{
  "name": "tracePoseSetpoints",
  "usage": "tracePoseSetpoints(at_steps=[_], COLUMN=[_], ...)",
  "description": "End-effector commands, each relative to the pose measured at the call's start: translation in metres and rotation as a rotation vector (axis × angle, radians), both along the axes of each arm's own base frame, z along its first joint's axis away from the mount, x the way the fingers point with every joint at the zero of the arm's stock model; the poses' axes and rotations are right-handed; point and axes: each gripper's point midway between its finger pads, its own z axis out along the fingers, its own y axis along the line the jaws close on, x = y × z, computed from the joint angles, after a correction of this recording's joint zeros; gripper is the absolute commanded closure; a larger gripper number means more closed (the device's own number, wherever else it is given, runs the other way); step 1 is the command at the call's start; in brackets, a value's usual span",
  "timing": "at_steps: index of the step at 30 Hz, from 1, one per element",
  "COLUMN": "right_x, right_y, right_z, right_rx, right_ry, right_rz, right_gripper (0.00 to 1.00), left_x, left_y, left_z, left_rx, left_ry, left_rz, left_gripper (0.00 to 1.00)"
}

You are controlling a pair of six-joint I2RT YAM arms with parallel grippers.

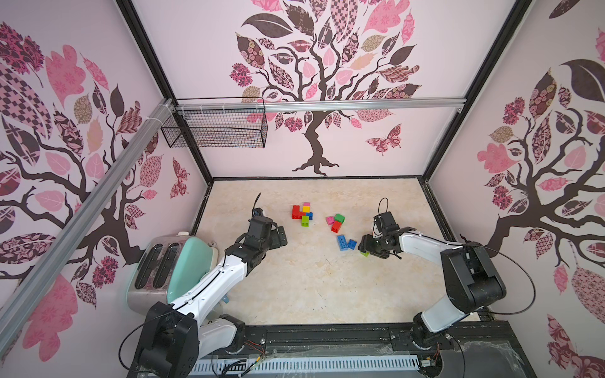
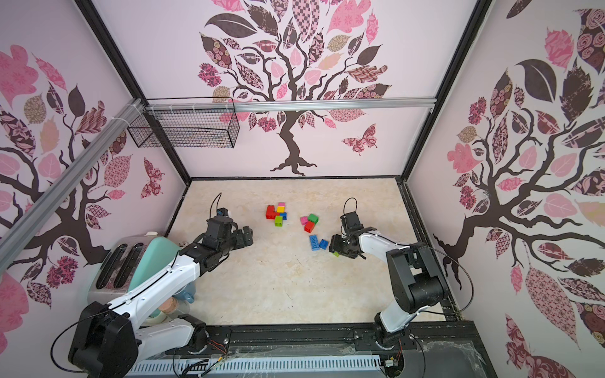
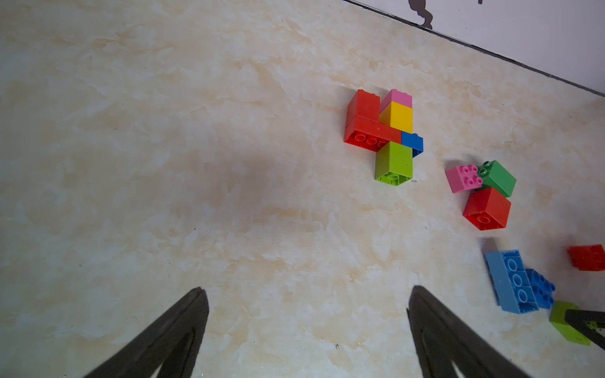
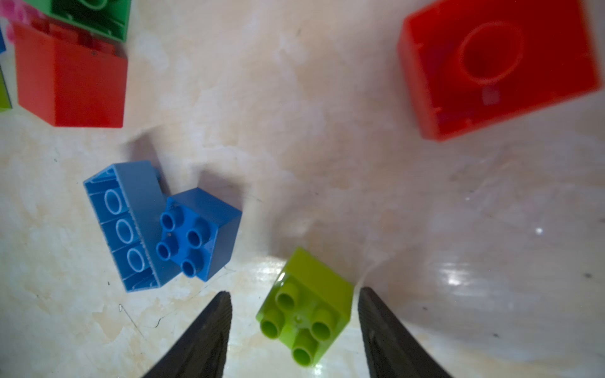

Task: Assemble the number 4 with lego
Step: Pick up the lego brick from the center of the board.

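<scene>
Right gripper (image 4: 294, 292) is straddling the loose lime brick (image 4: 306, 307) on the table (image 4: 327, 183). Its jaws are standing apart with a gap showing on one side, clamping nothing. The brick is lying studs toward the wrist camera and sitting skewed, so a corner rather than a flat face is pointing at one finger. Right arm is by far the nearer. Left gripper (image 3: 307, 291) is hanging wide open and empty, facing the part-built stack (image 3: 366, 126), which is sitting between the arms, well apart from the lime brick.

The table (image 1: 294, 288) is carrying a brick cluster (image 1: 297, 212), with loose bricks (image 1: 342, 243) lying right of it and a toaster (image 1: 157, 265) left.
</scene>
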Motion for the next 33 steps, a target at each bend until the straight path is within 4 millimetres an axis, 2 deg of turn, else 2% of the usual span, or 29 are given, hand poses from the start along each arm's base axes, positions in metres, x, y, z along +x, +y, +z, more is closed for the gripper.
tracePoseSetpoints(at_steps=[1, 8, 16, 24, 33], right_x=[0.000, -0.016, -0.010, -0.005, -0.001], right_y=[0.003, -0.001, 0.000, 0.002, 0.003], right_z=[0.006, 0.002, 0.000, 0.004, 0.005], right_rx=[-0.019, -0.125, -0.262, -0.268, -0.274], right_ry=[-0.005, -0.004, -0.054, -0.074, -0.084], right_rz=[-0.020, -0.008, 0.003, 0.031, 0.040], right_gripper=[0.33, 0.31, 0.36, 0.49, 0.51], left_x=[0.009, 0.010, 0.010, 0.010, 0.011], left_y=[-0.004, -0.005, -0.005, -0.004, -0.006], left_z=[0.018, 0.015, 0.014, 0.013, 0.011], left_rx=[-0.016, -0.020, -0.018, -0.017, -0.016], left_ry=[-0.040, -0.029, -0.026, -0.023, -0.015], left_rz=[0.001, 0.001, 0.005, 0.009, 0.006], left_gripper=[0.02, 0.02, 0.02, 0.02, 0.02])
